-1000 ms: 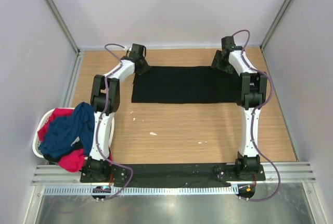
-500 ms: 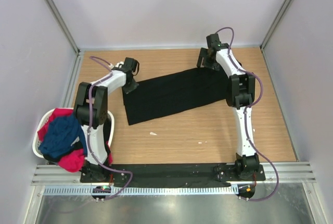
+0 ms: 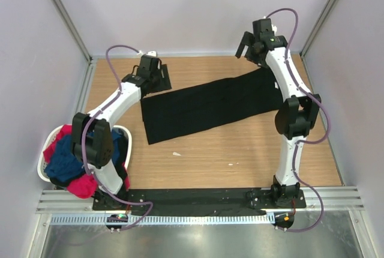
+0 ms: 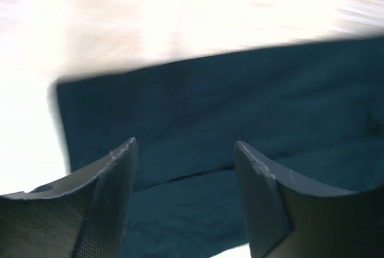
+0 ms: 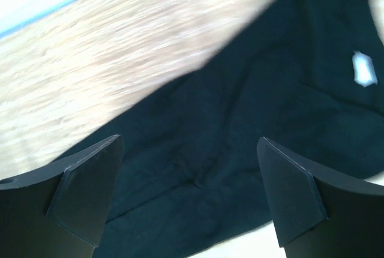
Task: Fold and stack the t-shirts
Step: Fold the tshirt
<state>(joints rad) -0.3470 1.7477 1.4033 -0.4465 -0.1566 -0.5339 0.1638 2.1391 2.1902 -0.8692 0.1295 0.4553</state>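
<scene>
The black t-shirt [image 3: 207, 105] lies on the wooden table as a long folded strip, slanting from near left up to far right. My left gripper [image 3: 158, 78] hovers over its far-left corner, open, with only the cloth [image 4: 240, 102] below its fingers. Raised above the strip's far-right end, my right gripper [image 3: 254, 41] is wide open and empty. In the right wrist view the cloth [image 5: 228, 126] shows a small light mark [image 5: 362, 66]. A navy t-shirt [image 3: 66, 162] and a red-pink t-shirt [image 3: 81, 186] sit heaped in the basket.
A white laundry basket [image 3: 42, 171] stands at the table's near left, beside the left arm's base. Small white specks [image 3: 176, 153] lie on the wood in front of the shirt. Walls with metal rails close in the table on the left, right and back.
The left gripper has opened and let go of the black shirt's corner. The right gripper has opened wider and lifted toward the back wall. The strip went from straight to slanted.
</scene>
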